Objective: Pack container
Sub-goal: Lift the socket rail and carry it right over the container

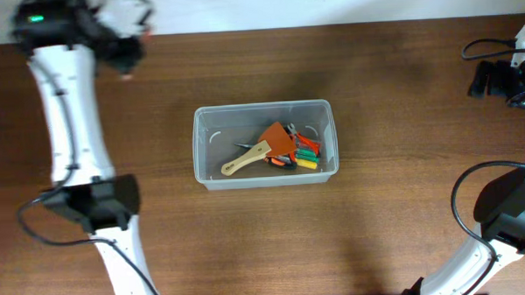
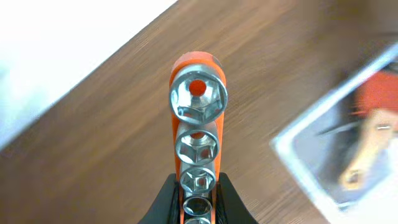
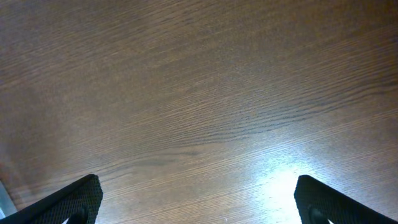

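Table (image 1: 248,244): dark brown wood grain.
Socket rail (image 2: 198,134): orange, chrome sockets in a row.
Wooden-handled tool (image 1: 248,158): orange head.

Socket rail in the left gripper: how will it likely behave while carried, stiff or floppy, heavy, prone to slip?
Probably stiff: the socket rail sticks straight out past the left gripper without sagging. Likely heavy for its size, given its row of chrome sockets. With several of them overhanging the grip, it may pivot or slip.
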